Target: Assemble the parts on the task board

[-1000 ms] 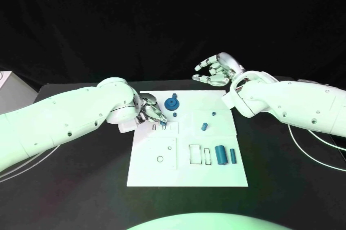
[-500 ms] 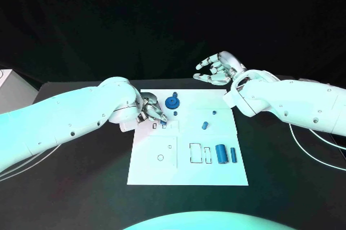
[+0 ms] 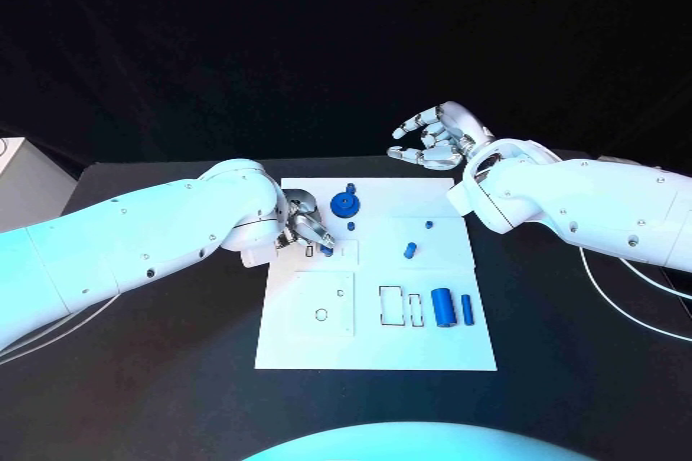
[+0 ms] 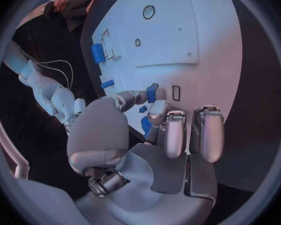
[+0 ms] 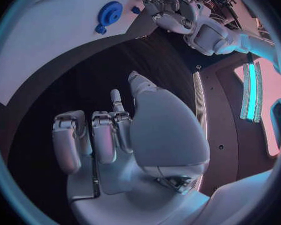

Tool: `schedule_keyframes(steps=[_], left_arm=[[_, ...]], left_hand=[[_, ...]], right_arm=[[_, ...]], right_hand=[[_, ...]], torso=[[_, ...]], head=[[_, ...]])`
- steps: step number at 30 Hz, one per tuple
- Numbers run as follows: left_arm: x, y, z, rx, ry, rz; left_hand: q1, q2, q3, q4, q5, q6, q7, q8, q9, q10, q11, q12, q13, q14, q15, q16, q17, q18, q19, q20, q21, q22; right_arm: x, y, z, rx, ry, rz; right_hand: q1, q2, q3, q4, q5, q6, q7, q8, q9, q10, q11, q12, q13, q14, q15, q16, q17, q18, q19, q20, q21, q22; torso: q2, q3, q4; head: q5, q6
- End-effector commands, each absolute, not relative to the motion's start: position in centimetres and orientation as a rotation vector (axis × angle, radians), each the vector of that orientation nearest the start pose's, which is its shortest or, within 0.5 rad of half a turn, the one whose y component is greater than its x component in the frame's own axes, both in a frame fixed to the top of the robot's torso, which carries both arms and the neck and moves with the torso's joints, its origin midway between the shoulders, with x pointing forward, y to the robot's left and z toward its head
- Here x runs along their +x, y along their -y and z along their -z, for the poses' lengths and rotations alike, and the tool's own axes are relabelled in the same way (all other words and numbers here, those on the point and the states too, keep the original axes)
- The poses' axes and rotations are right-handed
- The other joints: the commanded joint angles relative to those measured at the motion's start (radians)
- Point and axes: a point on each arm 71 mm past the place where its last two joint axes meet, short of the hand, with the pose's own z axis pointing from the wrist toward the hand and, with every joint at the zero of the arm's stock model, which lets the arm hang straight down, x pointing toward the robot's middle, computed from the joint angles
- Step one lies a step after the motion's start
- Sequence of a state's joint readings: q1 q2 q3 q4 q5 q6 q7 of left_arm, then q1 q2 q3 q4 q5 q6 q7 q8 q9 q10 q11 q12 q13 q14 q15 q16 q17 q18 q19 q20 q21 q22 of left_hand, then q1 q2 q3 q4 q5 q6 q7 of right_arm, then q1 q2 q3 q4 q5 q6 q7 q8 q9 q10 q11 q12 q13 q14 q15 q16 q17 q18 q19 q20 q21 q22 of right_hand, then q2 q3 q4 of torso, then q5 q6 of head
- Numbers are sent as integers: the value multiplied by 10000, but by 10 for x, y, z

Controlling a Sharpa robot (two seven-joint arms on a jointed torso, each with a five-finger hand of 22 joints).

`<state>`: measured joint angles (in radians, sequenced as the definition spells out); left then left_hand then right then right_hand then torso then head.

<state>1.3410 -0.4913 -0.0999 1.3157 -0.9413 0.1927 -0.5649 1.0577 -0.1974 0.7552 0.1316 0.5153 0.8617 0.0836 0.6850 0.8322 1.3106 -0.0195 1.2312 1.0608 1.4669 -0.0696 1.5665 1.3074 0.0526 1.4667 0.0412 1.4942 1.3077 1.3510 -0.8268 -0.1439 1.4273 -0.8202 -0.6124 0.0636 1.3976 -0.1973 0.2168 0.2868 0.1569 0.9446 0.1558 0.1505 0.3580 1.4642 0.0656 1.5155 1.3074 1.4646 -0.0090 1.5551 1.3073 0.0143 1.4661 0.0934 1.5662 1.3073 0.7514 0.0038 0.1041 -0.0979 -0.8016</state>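
While the left hand [image 3: 304, 228] lay low over the board's [image 3: 375, 341] far-left part, its fingers [image 4: 154, 105] were bunched together on a small blue part [image 4: 152, 93], pinched just beside a small rectangular slot [image 4: 175, 92] in the board. A blue gear [image 3: 345, 205] stood on the board just beyond that hand, toward the board's far edge. Two small blue pegs [image 3: 411, 250] lay near the board's middle, apart from each other. Two blue cylinders [image 3: 444, 309] lay side by side on the board's near-right part, next to two rectangular outlines [image 3: 391, 306]. The right hand [image 3: 436, 138] hung in the air beyond the board's far-right corner, off the board, its fingers [image 5: 104, 135] loosely curled yet apart, with nothing in them.
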Motion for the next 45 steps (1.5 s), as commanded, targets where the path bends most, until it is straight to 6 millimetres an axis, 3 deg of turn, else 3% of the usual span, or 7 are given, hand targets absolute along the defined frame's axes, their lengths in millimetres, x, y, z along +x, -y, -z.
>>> schedule_keyframes(steps=[1,23,35,45], left_arm=[[512,-92,191,-367,-23607,4851],[510,-93,193,15,-23732,4537],[510,-94,195,237,-23683,4214],[509,-94,197,369,-23759,4112]], left_hand=[[24,44,1599,-1651,57,364,-287,61,626,89,-11,54,17,1038,-81,43,2634,-165,206,-74,48,996],[10,41,1588,-1646,110,389,-299,64,635,134,-20,96,77,1038,-87,43,2634,-167,212,-79,51,1005],[-34,37,1531,-1626,153,453,-327,86,660,246,-44,196,213,1038,-103,43,2634,-175,232,-90,66,1040],[-73,48,1467,-1601,170,532,-370,112,680,391,-81,328,394,1038,-127,43,2634,-193,280,-108,103,1126]], right_arm=[[521,237,140,4092,-14313,-8442],[521,237,141,4092,-14353,-8433],[520,238,141,4098,-14361,-8429],[520,238,141,4096,-14371,-8430]], right_hand=[[-97,28,-56,17,45,-51,0,30,-11,591,73,-39,2235,938,75,-47,2153,-143,1047,75,46,2635],[-134,40,-74,16,56,-59,0,40,-11,591,73,-39,2235,934,76,-54,2139,-143,1047,76,46,2635],[-134,40,-74,16,56,-59,0,40,-11,591,73,-39,2235,934,76,-54,2139,-143,1047,76,46,2635],[-151,49,-82,15,63,-63,0,47,-11,587,73,-43,2231,931,76,-60,2126,-143,1047,77,46,2635]], torso=[[12,6,-2],[8,6,-4],[18,6,-3],[-1,3,6]], head=[[-9,-9],[-2,-88],[-34,-63],[-18,-132]])
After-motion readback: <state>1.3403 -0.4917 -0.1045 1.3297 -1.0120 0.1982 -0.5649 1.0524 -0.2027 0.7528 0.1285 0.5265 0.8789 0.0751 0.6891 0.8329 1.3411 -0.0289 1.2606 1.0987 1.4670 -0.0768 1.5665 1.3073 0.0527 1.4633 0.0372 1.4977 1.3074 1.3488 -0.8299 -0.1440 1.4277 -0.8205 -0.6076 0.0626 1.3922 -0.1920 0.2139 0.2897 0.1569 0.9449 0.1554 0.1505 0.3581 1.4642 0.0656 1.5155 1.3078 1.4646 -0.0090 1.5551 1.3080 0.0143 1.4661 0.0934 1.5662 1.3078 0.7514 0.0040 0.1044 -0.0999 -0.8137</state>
